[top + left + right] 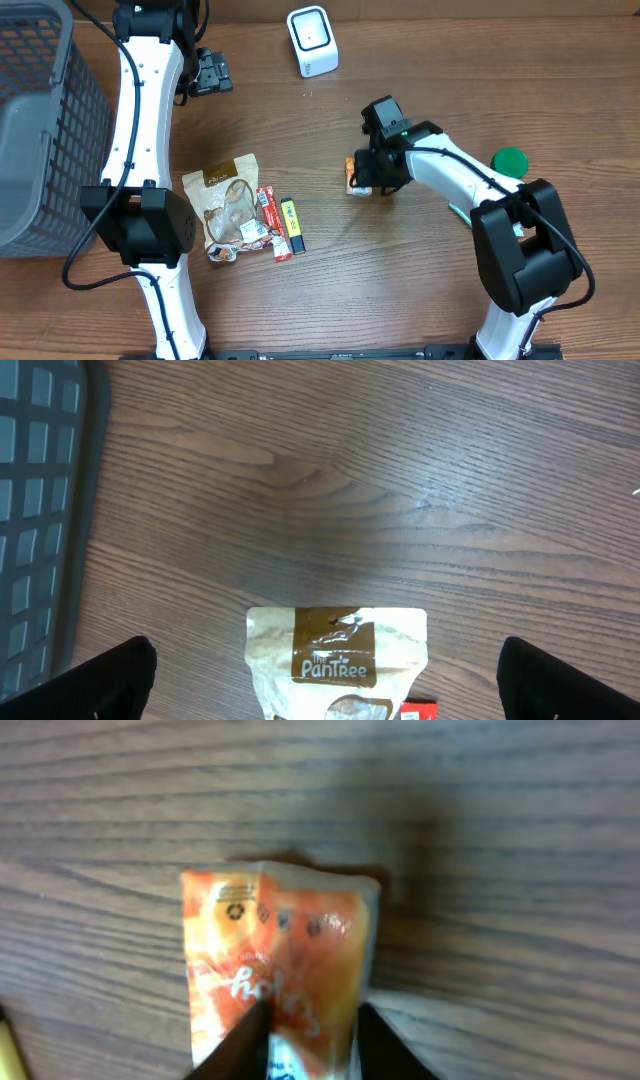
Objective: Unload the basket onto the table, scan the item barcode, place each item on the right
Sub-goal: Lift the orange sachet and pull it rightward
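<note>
Brown wood-grain table (400, 290), evenly lit; grey mesh basket (45, 70) at its edge

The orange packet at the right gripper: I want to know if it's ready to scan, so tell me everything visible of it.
The orange packet is a small, glossy, plastic-looking sachet with white script lettering, a row of small symbols near its far edge and a white patch at its near end. It lies on the wooden table, slightly crinkled. The right gripper has a finger on either side of the packet's near end; whether they pinch it is unclear. No barcode shows.
</note>
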`<state>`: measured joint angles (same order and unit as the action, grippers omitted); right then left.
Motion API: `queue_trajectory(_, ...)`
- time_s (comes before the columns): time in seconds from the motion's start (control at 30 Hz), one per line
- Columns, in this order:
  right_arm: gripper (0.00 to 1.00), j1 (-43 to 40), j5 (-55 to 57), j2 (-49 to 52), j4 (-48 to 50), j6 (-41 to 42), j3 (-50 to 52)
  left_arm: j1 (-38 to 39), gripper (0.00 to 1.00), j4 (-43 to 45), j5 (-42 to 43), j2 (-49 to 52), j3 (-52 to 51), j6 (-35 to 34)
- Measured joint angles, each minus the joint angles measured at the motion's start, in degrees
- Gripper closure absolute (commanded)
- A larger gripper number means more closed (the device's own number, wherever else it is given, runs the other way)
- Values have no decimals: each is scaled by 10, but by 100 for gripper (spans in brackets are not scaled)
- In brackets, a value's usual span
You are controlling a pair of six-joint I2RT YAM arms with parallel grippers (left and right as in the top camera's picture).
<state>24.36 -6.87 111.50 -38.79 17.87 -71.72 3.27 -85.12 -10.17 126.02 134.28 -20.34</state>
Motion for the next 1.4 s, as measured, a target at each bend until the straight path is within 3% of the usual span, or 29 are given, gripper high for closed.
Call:
queue_trajectory(0.07, 81, 0, -6, -2, 12, 3, 9, 0, 0, 0, 0, 0, 0, 0)
queue_trajectory(0.13, 95, -3, -8, -2, 13, 1, 10, 0, 0, 0, 0, 0, 0, 0)
queue_trajectory(0.17, 96, -4, -10, -3, 14, 0, 10, 0, 0, 0, 0, 0, 0, 0)
queue_trajectory(0.93, 96, -12, -46, -4, -17, -14, 6, 0, 0, 0, 0, 0, 0, 0)
queue_trajectory(1.13, 96, -53, -205, -14, -63, -52, 6, 0, 0, 0, 0, 0, 0, 0)
queue_trajectory(1.4, 96, -101, -528, -81, -177, -221, 6, 0, 0, 0, 0, 0, 0, 0)
